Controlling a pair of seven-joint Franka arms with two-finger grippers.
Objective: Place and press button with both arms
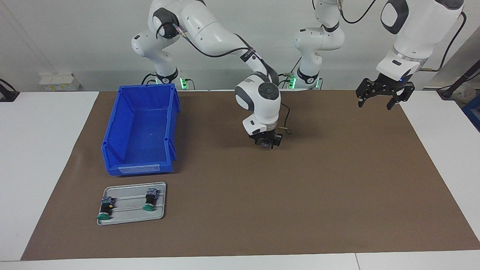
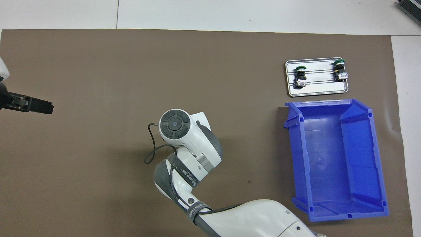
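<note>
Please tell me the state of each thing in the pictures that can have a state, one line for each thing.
Button: lying on its side on the tray, not held.
Button with yellow spot: lying on the tray, not held.
Tray: flat on the mat.
Blue bin: empty, upright.
Left hand: open, raised, waiting.
Right hand: low over the mat.

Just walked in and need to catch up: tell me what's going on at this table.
Nothing is being handled yet. Both green-capped buttons lie on the small grey tray: the button and the one with a yellow spot, beside the empty blue bin. The right gripper hangs low over the bare brown mat mid-table, holding nothing that shows. The left gripper waits open in the air over the mat's edge at its own end.
</note>
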